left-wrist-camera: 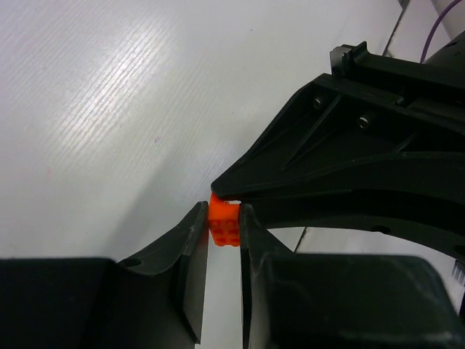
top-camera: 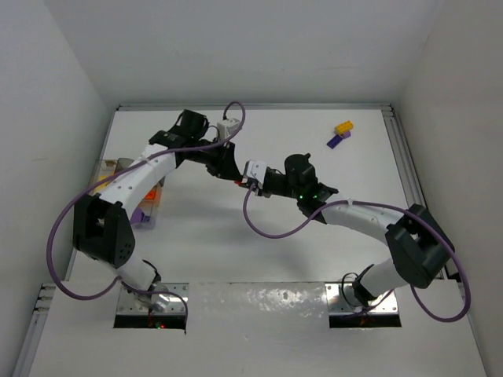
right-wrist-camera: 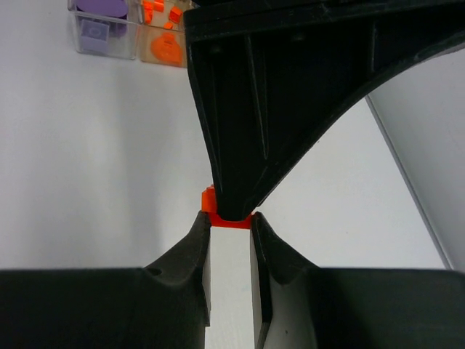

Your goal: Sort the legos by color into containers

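Orange brick is pinched between both arms over the middle of the worktop. The left wrist view shows the left gripper clenched on it, one finger pressed to each side, while a dark fingertip from the other arm touches the brick's top. The right wrist view gives the counterpart: the right gripper clamps the same brick from both sides, with the left gripper's fingers coming down onto it.

From the top camera the brick is mostly hidden where the two grippers meet. Only that view shows a yellow brick and a purple brick lying together near the far right corner.

The tray is clearest in the right wrist view, with purple pieces in one compartment and orange pieces in the next. From above, the left arm covers most of it at the left edge.
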{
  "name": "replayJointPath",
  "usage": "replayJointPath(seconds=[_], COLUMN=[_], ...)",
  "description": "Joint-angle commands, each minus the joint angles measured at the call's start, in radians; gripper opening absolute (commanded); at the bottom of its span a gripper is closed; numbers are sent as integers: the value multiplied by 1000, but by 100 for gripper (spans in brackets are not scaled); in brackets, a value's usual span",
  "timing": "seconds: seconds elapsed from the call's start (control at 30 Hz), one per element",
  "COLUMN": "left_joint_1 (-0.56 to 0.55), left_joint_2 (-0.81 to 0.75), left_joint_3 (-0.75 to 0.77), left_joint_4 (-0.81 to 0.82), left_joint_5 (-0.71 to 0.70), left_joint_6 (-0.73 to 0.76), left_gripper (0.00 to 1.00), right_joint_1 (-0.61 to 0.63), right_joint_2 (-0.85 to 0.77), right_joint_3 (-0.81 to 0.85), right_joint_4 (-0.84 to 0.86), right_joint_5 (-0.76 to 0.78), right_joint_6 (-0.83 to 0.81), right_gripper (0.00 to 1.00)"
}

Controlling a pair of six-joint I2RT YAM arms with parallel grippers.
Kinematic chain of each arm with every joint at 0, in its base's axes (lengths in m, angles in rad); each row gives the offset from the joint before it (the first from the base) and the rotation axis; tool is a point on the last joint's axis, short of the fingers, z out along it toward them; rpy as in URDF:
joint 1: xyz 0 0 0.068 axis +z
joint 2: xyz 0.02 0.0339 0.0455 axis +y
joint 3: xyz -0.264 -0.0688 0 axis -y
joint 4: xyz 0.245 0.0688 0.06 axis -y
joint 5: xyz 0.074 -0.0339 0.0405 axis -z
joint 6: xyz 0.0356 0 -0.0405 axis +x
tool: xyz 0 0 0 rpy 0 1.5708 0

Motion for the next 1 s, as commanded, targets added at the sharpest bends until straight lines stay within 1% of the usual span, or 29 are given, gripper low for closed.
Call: replayJointPath(seconds=[0.0, 0.07, 0.2, 0.37, 0.43, 0.47, 0.5, 0.53, 0.57, 0.6, 0.67, 0.73, 0.87, 0.9, 0.97], left_joint_1=[34, 84, 144, 175, 195, 232, 264, 343, 405, 518, 615, 681, 689, 687, 687], left_joint_2=[-11, -14, -19, -45, -48, -49, -51, -49, -49, -43, -29, -11, -6, 6, 24], left_joint_3=[66, 75, 72, 40, 55, 72, 77, 77, 72, 74, 87, 88, -4, -14, -27], left_joint_4=[-80, -134, -218, -232, -252, -263, -275, -278, -276, -276, -296, -304, -226, -217, -197], left_joint_5=[-28, -21, -22, -48, -160, -285, -356, -413, -509, -539, -566, -580, -620, -629, -674], left_joint_6=[121, 163, 216, 224, 223, 229, 239, 246, 249, 250, 256, 270, 284, 279, 281], left_gripper=[0, 0, 0, 0, 0, 0, 0, 0, 0, 0, 0, 0, 0, 1, 14], right_joint_1=[-1, -21, -41, -44, -44, -44, -44, -46, -44, -44, -44, -44, -44, -44, -44], right_joint_2=[-47, -62, -81, -79, -79, -81, -85, -87, -89, -90, -90, -87, -76, -75, -76], right_joint_3=[-30, -67, -134, -145, -141, -139, -138, -139, -141, -142, -147, -154, -147, -138, -128], right_joint_4=[-33, -65, -81, -76, -76, -78, -76, -75, -73, -67, -52, -21, 5, 2, -1], right_joint_5=[44, 60, 99, 103, 98, 95, 84, 80, 76, 76, 75, 70, 66, 64, 61], right_joint_6=[-57, -64, -67, -55, -51, -49, -48, -46, -46, -44, -34, -17, -3, -3, -3], right_gripper=[0, 0, 0, 0, 0, 0, 0, 0, 0, 0, 0, 0, 0, 0, 0])
